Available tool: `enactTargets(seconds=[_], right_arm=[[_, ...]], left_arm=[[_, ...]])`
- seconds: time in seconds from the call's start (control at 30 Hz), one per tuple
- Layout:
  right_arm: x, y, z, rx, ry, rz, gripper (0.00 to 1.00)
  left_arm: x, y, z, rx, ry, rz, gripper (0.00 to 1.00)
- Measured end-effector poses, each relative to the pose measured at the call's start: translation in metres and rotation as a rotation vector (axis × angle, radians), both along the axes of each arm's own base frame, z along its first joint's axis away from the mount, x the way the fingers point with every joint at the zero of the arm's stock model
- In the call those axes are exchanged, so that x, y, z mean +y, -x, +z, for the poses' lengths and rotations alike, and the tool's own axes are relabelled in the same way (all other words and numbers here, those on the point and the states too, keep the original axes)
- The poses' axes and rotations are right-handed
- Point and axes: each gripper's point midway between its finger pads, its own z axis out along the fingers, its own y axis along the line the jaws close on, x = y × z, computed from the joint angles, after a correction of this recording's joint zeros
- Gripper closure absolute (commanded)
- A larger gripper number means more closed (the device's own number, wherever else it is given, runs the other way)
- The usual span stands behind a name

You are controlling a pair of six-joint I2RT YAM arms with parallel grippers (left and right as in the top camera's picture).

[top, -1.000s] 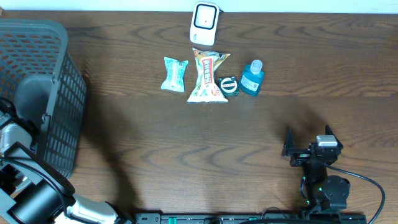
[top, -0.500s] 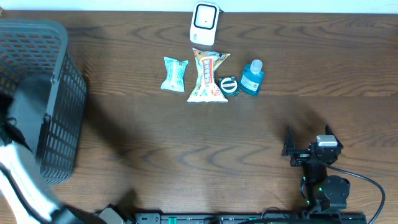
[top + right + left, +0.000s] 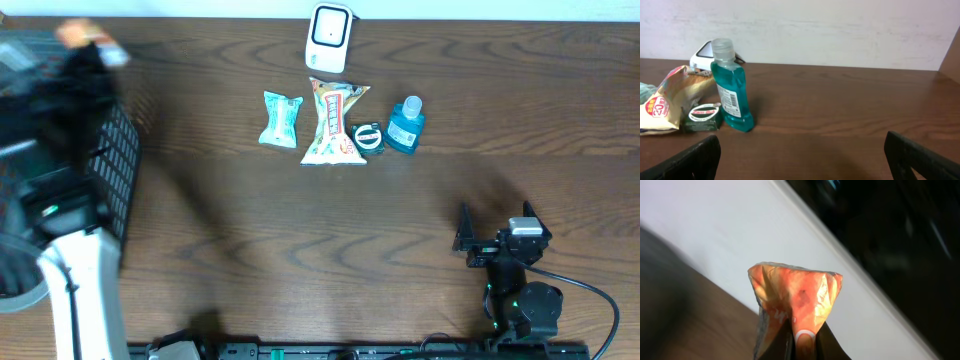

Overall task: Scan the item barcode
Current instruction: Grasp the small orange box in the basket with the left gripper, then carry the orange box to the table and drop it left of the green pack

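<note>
Dark grey plastic mesh basket [image 3: 112, 165] at the far left of a brown wood-grain bench [image 3: 300, 250]. Above its far corner, blurred, the left arm with an orange packet [image 3: 88, 35] held clear of the bench. Close up from the left wrist: left fingers [image 3: 786, 342] shut tight on the packet's lower end, crinkled glossy film fanning upward out of the pinch, long axis in line with the fingers, no barcode visible on the showing face. Further right, a short row near the far edge: a pale teal pillow-shaped sachet [image 3: 281, 120], a cream and orange snack pouch [image 3: 335, 122] lying lengthwise front to back, a small dark green tin [image 3: 369, 137] just beside it, then a clear bottle [image 3: 405, 125] of blue-green liquid, standing. Just behind the pouch, a white rounded device [image 3: 329, 37] with a dark window, probably the scanner, well to the right of the held packet along the far edge. Likely next, by this reading: a release of the packet by the left arm into the basket. At the near right, right fingers [image 3: 690, 161] spread fully apart, empty, well apart from everything.
</note>
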Motion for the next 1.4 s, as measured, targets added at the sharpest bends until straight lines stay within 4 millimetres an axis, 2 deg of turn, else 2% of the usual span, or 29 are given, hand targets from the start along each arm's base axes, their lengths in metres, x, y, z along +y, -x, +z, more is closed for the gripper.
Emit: enactTargets(seconds=[0.1,0.17,0.27,0.37,0.5,0.63,0.73,0.87,1.03,1.17,1.3,1.4], right_arm=[[0.000,0.000,0.000,0.000,0.000,0.000,0.01],[0.000,0.000,0.000,0.000,0.000,0.000,0.01],[0.000,0.000,0.000,-0.001,0.000,0.000,0.01],[0.000,0.000,0.000,0.000,0.000,0.000,0.01],[0.000,0.000,0.000,0.000,0.000,0.000,0.01],[0.000,0.000,0.000,0.000,0.000,0.000,0.01],[0.000,0.000,0.000,0.000,0.000,0.000,0.01],[0.000,0.000,0.000,0.000,0.000,0.000,0.01],[0.000,0.000,0.000,0.000,0.000,0.000,0.01],[0.000,0.000,0.000,0.000,0.000,0.000,0.01],[0.000,0.000,0.000,0.000,0.000,0.000,0.01],[0.000,0.000,0.000,0.000,0.000,0.000,0.01]], left_arm=[[-0.063,-0.014,-0.028,0.058,-0.079,-0.178,0.93],[-0.102,-0.021,-0.060,0.115,-0.168,-0.296,0.93],[-0.137,-0.027,-0.110,0.210,-0.285,-0.397,0.93],[-0.142,-0.034,-0.161,0.325,-0.421,-0.400,0.93],[-0.121,-0.040,-0.223,0.480,-0.630,-0.346,0.93],[-0.101,-0.041,-0.264,0.594,-0.748,-0.314,0.92],[-0.101,-0.040,-0.278,0.624,-0.775,-0.327,0.92],[-0.112,-0.039,-0.279,0.611,-0.781,-0.355,0.92],[-0.124,-0.037,-0.279,0.600,-0.790,-0.384,0.78],[-0.124,-0.036,-0.285,0.613,-0.792,-0.392,0.76],[-0.123,-0.035,-0.300,0.644,-0.802,-0.409,0.29],[-0.124,-0.036,-0.301,0.644,-0.789,-0.406,0.20]])
